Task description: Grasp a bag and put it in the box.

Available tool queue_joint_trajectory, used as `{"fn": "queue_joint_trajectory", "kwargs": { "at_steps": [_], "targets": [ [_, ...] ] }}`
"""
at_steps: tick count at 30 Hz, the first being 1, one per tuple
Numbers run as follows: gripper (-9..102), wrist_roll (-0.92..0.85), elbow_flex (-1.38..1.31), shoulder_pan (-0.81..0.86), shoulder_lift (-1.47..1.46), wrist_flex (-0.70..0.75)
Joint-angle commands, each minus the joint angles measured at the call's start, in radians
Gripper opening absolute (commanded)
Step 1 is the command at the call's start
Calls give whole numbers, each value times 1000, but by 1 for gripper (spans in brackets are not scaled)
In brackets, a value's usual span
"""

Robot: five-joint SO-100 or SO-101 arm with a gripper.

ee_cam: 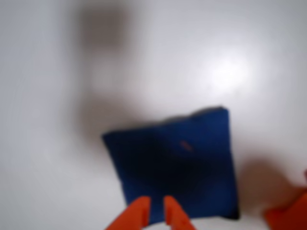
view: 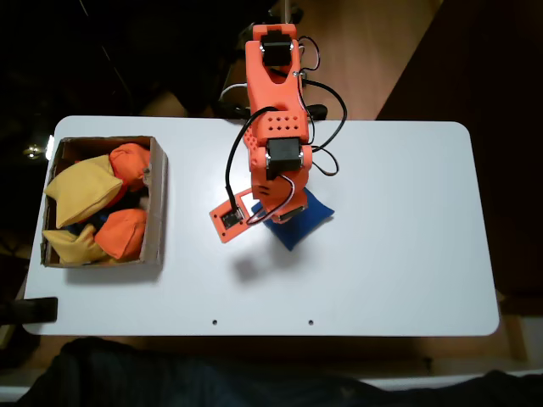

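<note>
Fixed view first: my orange arm [view: 276, 127] reaches over the white bench [view: 399, 246], covering part of the blue bag [view: 299, 222] lying near the middle. Well to the left sits the box [view: 158, 212], holding yellow beanbags [view: 78, 188] and orange beanbags [view: 123, 233]. Wrist view, blurred: my fingers [ee_cam: 156, 213] hang over the bag's [ee_cam: 192, 158] near edge, tips nearly together with a thin gap, pinching nothing I can make out.

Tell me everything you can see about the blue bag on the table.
The bag is royal blue, square, and looks like soft, slightly puffed fabric. It lies flat on the white table, turned diamond-wise in the fixed view, right of the box and apart from it. The orange arm covers its upper left part there. In the blurred wrist view the hand is at its near edge; contact is unclear.
</note>
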Motion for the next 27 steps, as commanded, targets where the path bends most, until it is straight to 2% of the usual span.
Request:
{"fn": "queue_joint_trajectory", "kwargs": {
  "at_steps": [1,15,17,23,27],
  "targets": [
    [6,-14,-48,0,-18,0],
    [6,-202,-75,9,-80,-25],
    [8,-290,-75,11,-81,-17],
    [23,-304,-75,37,-87,-18],
    [27,-307,-69,40,-91,-17]
  ]
}}
